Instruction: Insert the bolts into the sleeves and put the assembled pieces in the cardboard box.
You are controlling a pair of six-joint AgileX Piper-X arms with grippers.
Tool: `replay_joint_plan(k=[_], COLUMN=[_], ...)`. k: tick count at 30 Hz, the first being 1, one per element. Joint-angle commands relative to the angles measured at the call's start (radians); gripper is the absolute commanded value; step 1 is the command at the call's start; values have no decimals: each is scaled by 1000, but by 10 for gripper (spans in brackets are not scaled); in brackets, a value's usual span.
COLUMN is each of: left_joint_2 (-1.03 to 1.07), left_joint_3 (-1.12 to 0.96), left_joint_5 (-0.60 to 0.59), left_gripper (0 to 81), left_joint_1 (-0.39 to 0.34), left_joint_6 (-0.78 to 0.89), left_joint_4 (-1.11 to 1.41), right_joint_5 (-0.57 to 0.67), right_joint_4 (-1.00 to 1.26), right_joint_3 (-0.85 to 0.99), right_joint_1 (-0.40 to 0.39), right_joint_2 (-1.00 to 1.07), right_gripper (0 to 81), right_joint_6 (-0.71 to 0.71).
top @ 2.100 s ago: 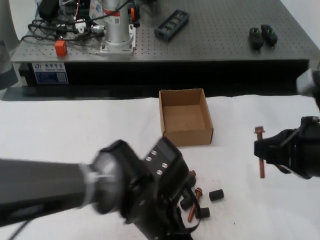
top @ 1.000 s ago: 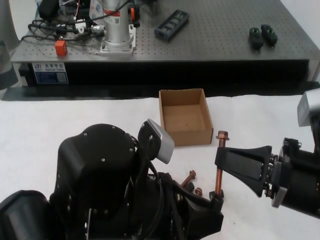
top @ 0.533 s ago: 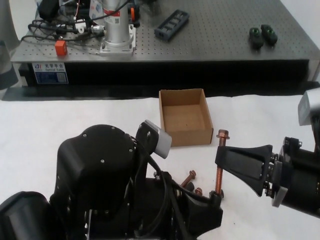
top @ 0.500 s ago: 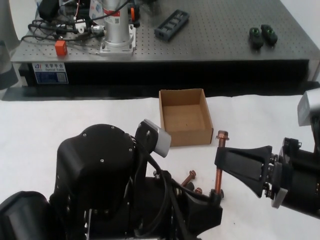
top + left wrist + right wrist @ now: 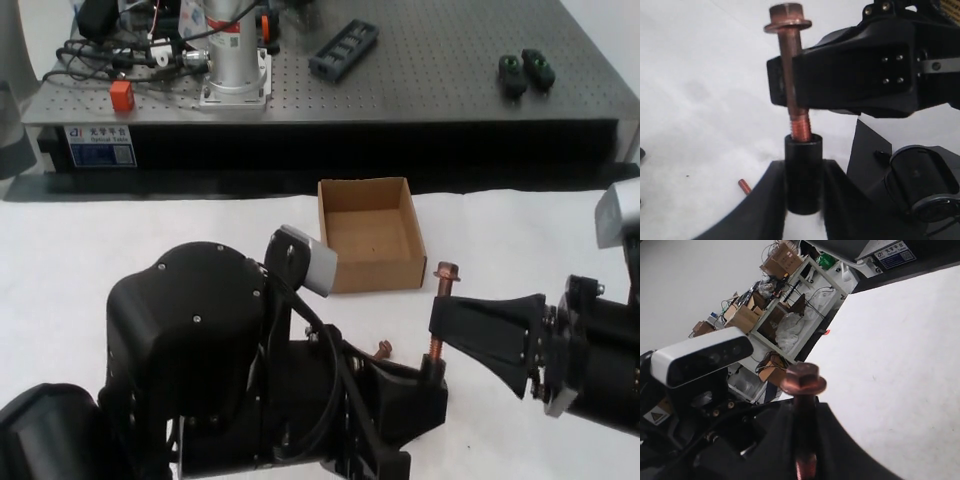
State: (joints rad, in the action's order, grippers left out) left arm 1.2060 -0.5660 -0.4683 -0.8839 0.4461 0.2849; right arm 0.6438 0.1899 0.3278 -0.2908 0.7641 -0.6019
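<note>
My right gripper [image 5: 436, 322] is shut on a copper bolt [image 5: 440, 310] held upright, hex head up, also seen as the bolt [image 5: 803, 415] and the bolt [image 5: 792, 85]. My left gripper [image 5: 803, 192] is shut on a black sleeve [image 5: 803, 172], standing upright under the bolt. The bolt's threaded tip sits in the mouth of the sleeve [image 5: 431, 366]. The open cardboard box [image 5: 371, 234] stands behind them on the white cloth, with nothing inside. A loose bolt [image 5: 382, 350] peeks out behind the left arm.
The bulky left arm [image 5: 200, 370] covers the near cloth and hides the other loose parts. A dark metal bench [image 5: 420, 70] with cables, a post and small black parts runs along the back. A bolt end [image 5: 743, 186] lies on the cloth.
The right gripper brought the bolt left from the right side to above the sleeve. In the last half second the left gripper has raised the sleeve a little, the bolt's tip entering it.
</note>
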Motion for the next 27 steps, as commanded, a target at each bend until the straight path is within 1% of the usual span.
replay_joint_plan(k=[1,2,4,5,8,10,12,15,18,20,23,27], left_joint_2=[-11,-11,-11,-11,-8,16,74,220,421,568,769,998], left_joint_3=[-10,-10,-10,-10,-12,-28,-76,-212,-432,-627,-936,-1258], left_joint_5=[40,39,61,75,172,285,369,375,373,368,380,383], left_gripper=[7,7,7,7,7,7,7,7,7,7,7,7], left_joint_1=[-1,-1,-1,-1,2,19,65,155,225,260,292,315], left_joint_6=[-64,-82,-122,-133,-139,-135,-109,-79,-94,-141,-207,-232], left_joint_4=[53,53,53,53,53,53,53,1,-172,-357,-610,-833], right_joint_5=[45,45,38,35,36,28,17,17,-10,-38,-51,-72], right_joint_4=[-4,-4,-4,-4,-23,-59,-98,-125,-141,-159,-199,-249], right_joint_3=[1,1,1,1,1,1,1,1,1,1,1,1], right_joint_1=[-3,-3,5,18,83,139,203,277,328,346,359,359], right_joint_2=[1,1,1,1,1,1,1,1,1,1,1,1], right_gripper=[208,301,445,477,468,468,468,468,468,468,468,468], right_joint_6=[46,54,64,64,70,91,107,109,109,125,128,147])
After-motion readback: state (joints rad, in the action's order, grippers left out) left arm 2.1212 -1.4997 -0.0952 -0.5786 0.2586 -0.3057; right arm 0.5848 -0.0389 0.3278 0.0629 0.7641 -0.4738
